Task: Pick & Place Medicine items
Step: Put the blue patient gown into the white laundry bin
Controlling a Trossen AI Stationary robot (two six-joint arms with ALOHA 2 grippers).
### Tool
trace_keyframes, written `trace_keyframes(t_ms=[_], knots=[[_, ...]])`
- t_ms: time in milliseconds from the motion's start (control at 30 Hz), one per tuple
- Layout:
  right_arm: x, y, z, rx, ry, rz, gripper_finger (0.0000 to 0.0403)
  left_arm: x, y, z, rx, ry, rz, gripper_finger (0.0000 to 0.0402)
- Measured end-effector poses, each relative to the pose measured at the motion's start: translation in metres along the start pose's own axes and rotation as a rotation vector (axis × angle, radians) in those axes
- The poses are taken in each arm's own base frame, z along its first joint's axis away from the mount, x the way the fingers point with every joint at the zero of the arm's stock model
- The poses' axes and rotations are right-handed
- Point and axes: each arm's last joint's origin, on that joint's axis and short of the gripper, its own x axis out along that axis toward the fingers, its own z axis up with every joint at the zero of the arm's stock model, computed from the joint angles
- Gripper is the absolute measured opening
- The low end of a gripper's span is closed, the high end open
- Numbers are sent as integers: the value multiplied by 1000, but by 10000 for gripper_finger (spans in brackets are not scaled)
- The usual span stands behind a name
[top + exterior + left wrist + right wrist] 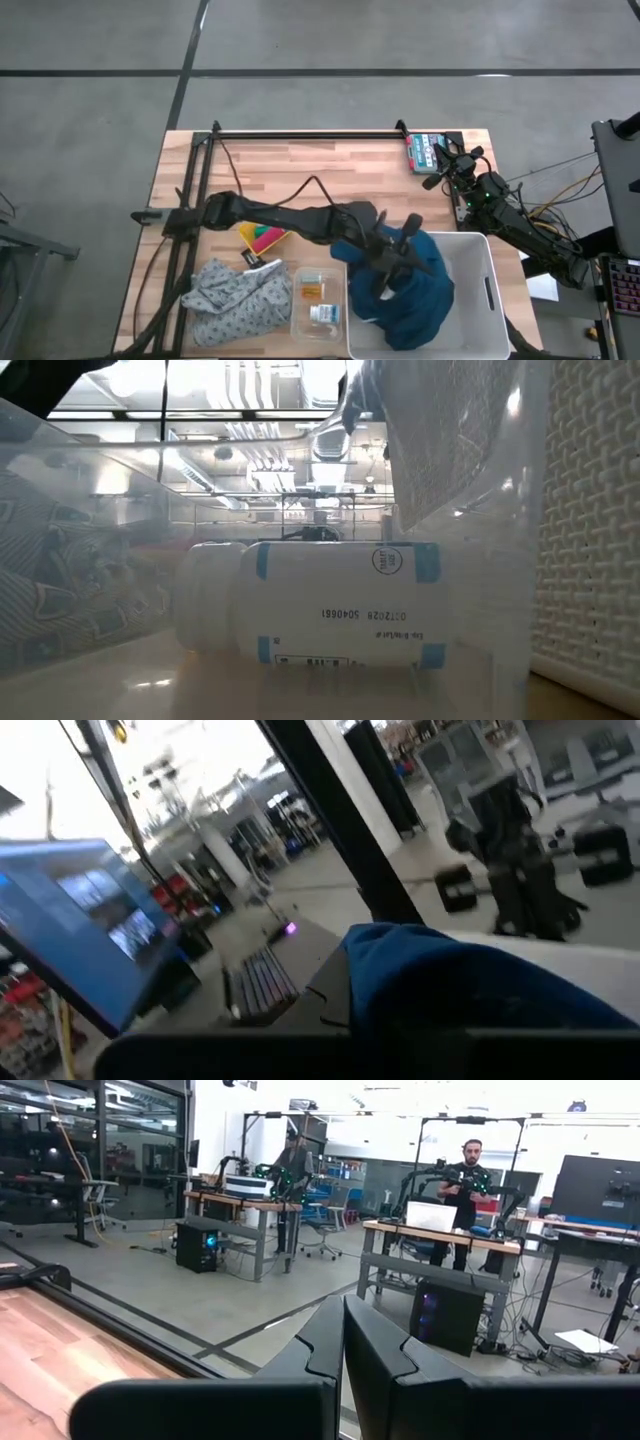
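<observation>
The medicine items lie in a clear tray (318, 300) near the table's front edge. One is an orange item (311, 290). The other is a white bottle with blue print (323, 314), which lies on its side in the low view (330, 605). My left gripper (398, 262) reaches level across the table to the white bin (478, 262) and is shut on a blue cloth (415, 295). My right gripper (343, 1350) is shut and holds nothing; it is parked at the table's right edge (450, 165). My left gripper holds the blue cloth by a bunched upper part (450, 990), coming level from the table's left side. The cloth itself covers the fingertips, so one layer or several cannot be told. The cloth hangs below the gripper over the bin's left part (400, 310).
A grey patterned cloth (240, 300) lies left of the tray, and a yellow and pink thing (262, 237) lies behind it. A green and red box (425, 152) sits at the far right corner. A black frame rail (300, 134) runs along the far edge.
</observation>
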Motion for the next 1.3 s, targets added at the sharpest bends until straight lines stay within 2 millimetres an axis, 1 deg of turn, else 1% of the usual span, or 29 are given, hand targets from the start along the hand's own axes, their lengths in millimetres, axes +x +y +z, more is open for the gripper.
trace_keyframes(t_ms=[233, 333, 433, 500, 600, 667, 933, 1033, 1167, 1300], knots=[[0, 0, 0, 0, 0, 0, 8, 1, -21, -36, -48, 110, -59, 5], [0, 0, 0, 0, 0, 0, 8, 0, -31, -51, -35, 151, -85, 5], [0, 0, 0, 0, 0, 1, 8, -1, -39, -60, -32, 179, -104, 11], [0, 0, 0, 0, 0, 0, 8, -1, -42, -63, -31, 187, -108, 24], [0, 0, 0, 0, 0, 0, 8, -1, -44, -66, -26, 188, -110, 59], [0, 0, 0, 0, 0, 0, 8, -1, -44, -66, -27, 190, -112, 90], [0, 0, 0, 0, 0, 0, 8, -1, -45, -65, -31, 183, -117, 256], [0, 0, 0, 0, 0, 0, 8, -1, -44, -64, -30, 178, -113, 306], [0, 0, 0, 0, 0, 0, 8, -1, -43, -64, -29, 176, -112, 345], [0, 0, 0, 0, 0, 0, 8, -1, -43, -63, -20, 177, -105, 358]])
